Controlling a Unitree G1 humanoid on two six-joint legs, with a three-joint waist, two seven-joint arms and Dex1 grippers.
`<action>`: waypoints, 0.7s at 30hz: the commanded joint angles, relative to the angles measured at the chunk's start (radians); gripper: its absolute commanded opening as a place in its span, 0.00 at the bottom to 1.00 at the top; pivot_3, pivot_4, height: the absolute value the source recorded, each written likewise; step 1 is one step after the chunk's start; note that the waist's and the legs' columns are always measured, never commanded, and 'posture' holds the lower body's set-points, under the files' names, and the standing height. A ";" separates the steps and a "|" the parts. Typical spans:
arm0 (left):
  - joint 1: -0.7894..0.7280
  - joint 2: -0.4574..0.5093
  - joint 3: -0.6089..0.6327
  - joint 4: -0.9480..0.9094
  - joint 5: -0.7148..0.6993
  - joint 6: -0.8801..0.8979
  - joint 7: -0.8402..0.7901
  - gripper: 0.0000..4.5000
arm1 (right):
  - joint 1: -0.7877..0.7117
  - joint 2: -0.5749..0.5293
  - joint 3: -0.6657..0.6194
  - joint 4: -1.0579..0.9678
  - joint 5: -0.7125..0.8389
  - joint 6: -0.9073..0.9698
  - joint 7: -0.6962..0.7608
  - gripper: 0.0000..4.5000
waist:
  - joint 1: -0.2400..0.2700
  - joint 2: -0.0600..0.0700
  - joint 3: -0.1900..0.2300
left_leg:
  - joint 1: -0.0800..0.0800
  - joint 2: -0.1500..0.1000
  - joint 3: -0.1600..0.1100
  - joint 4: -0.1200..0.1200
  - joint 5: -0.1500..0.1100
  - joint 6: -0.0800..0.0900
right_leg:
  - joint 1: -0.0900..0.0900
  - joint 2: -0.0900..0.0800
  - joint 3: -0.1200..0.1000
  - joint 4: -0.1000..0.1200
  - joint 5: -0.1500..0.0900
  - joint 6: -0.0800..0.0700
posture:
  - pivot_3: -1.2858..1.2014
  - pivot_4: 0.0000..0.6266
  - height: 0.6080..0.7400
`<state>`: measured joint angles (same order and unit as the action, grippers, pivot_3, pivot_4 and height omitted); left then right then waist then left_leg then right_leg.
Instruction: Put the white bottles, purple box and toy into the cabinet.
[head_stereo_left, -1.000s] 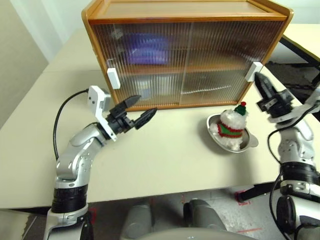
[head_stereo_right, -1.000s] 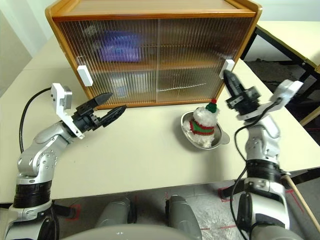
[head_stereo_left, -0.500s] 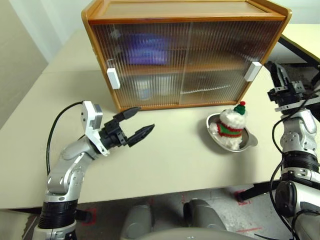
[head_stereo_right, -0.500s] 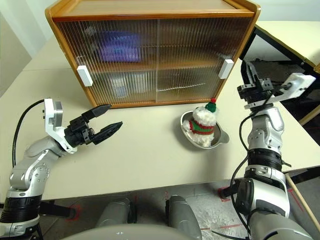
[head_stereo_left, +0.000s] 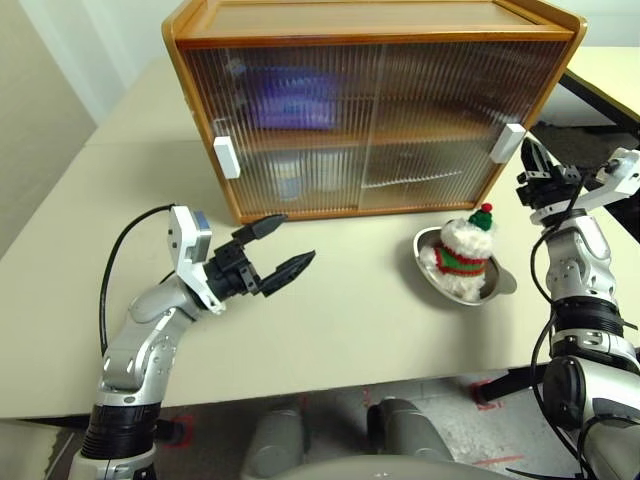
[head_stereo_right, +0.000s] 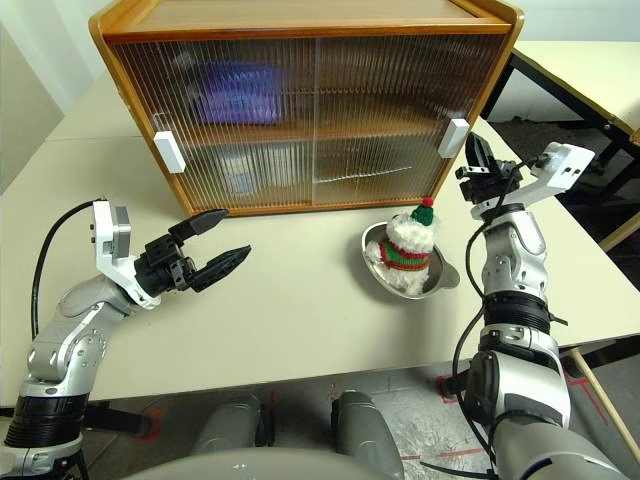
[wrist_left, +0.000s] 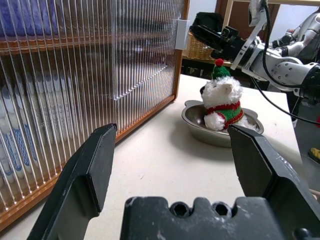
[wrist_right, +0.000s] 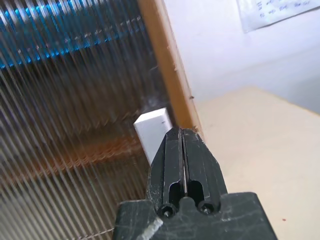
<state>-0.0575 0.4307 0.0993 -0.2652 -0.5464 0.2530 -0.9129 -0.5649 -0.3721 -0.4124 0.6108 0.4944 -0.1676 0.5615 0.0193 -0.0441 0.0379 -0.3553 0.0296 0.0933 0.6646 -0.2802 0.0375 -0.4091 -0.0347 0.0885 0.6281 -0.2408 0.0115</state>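
Your right gripper (head_stereo_right: 474, 160) is pinched fully shut, empty, tips just beside the white handle (head_stereo_right: 453, 137) at the right edge of the cabinet (head_stereo_right: 300, 20); contact can't be confirmed. Your left gripper (head_stereo_left: 280, 246) hangs spread wide, empty, above the tabletop near the cabinet's lower left front, clear of the left handle (head_stereo_left: 227, 157). The toy (head_stereo_left: 463, 248), fluffy white plush with red-green band and green hat, sits in a shallow metal dish (head_stereo_left: 498, 287) on the beige table (head_stereo_left: 340, 320), near side of the right door, between both grippers but closer to your right one. Cabinet is wooden, boxy, with ribbed see-through doors, both closed. Purple box (head_stereo_left: 293, 98) shows blurred behind the left door on the upper level; a white bottle (head_stereo_left: 287, 182) below it.
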 joint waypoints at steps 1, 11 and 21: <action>0.013 0.005 -0.003 -0.003 -0.002 -0.011 0.003 1.00 | -0.013 0.013 0.012 -0.037 0.001 0.023 -0.006 0.01 | -0.001 0.000 0.000 | 0.000 0.000 0.000 0.000 0.000 0.000 | 0.000 0.000 0.000 0.000 0.000 0.000 | 0.59 0.00 1.00; 0.037 -0.008 0.005 -0.017 -0.011 -0.015 0.036 1.00 | -0.008 0.038 0.021 -0.089 0.002 0.064 -0.016 0.01 | -0.001 0.002 -0.001 | 0.000 0.000 0.000 0.000 0.000 0.000 | 0.000 0.000 0.000 0.000 0.000 0.000 | 0.60 0.00 1.00; 0.029 -0.004 -0.001 -0.005 -0.004 -0.018 0.039 1.00 | -0.001 0.062 0.036 -0.148 0.010 0.113 -0.011 0.01 | -0.002 0.002 -0.001 | 0.000 0.000 0.000 0.000 0.000 0.000 | 0.000 0.001 0.000 0.001 0.000 0.000 | 0.60 0.00 1.00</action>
<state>-0.0269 0.4242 0.1069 -0.2650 -0.5522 0.2408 -0.8788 -0.5646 -0.3185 -0.3913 0.4957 0.4953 -0.0696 0.5461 0.0177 -0.0417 0.0365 -0.3551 0.0299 0.0938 0.6647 -0.2802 0.0375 -0.4092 -0.0341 0.0888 0.6288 -0.2406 0.0116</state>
